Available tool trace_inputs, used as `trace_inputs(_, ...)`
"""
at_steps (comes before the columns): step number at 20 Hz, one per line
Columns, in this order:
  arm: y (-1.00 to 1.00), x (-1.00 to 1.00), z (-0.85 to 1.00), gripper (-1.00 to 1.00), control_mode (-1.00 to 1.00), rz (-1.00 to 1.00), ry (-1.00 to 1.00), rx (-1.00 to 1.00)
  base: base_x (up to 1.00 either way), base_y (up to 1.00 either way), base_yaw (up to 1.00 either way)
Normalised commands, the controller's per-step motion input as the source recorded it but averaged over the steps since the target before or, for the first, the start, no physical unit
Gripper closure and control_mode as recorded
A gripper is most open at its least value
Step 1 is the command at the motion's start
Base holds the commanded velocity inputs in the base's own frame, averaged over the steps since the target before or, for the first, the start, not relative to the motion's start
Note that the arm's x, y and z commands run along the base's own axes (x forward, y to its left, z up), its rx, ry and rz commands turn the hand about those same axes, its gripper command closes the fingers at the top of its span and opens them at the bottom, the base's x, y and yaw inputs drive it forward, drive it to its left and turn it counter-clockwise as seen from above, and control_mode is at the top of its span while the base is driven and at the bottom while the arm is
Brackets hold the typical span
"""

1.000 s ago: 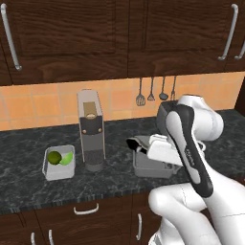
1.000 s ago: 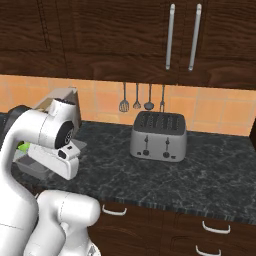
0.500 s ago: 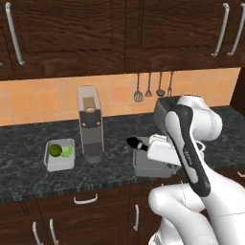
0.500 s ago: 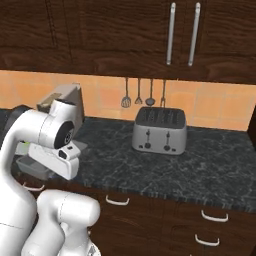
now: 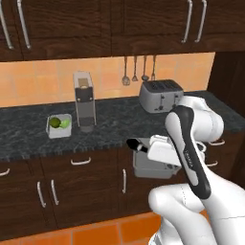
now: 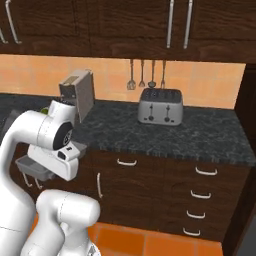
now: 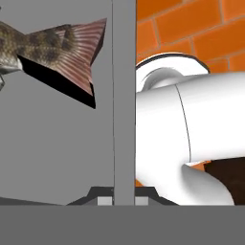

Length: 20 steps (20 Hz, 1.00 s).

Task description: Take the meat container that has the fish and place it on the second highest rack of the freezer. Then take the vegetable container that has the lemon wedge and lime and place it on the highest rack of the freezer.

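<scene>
Off the counter, grey meat container [image 5: 152, 165], brown-tailed fish [image 7: 57, 45]

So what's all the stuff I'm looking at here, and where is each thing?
meat container: one, grey, held in front of the lower cabinets, off the counter
fish: one, brown, inside the meat container
vegetable container: one, white, on the counter at left, green fruit inside
coffee machine: one, grey, on the counter beside the vegetable container
toaster: one, silver, on the counter by the wall
utensils: four, dark, hanging on the orange wall
counter: one, black speckled
gripper: one, dark, shut on the meat container's wall
</scene>
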Motion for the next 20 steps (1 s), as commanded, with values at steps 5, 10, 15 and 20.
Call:
trace_inputs(5,0.0,0.0,0.0,1.0,1.0,0.0,0.0,0.0,-0.32,0.0,-0.36)
trace_inputs(10,0.0,0.0,0.0,1.0,1.0,0.0,0.0,0.0,-0.01,0.09,-0.57)
trace_inputs(15,0.0,0.0,0.0,1.0,1.0,0.0,0.0,0.0,0.0,0.15,-0.6)
trace_inputs(20,0.0,0.0,0.0,1.0,1.0,0.0,0.0,0.0,0.0,0.07,-0.55)
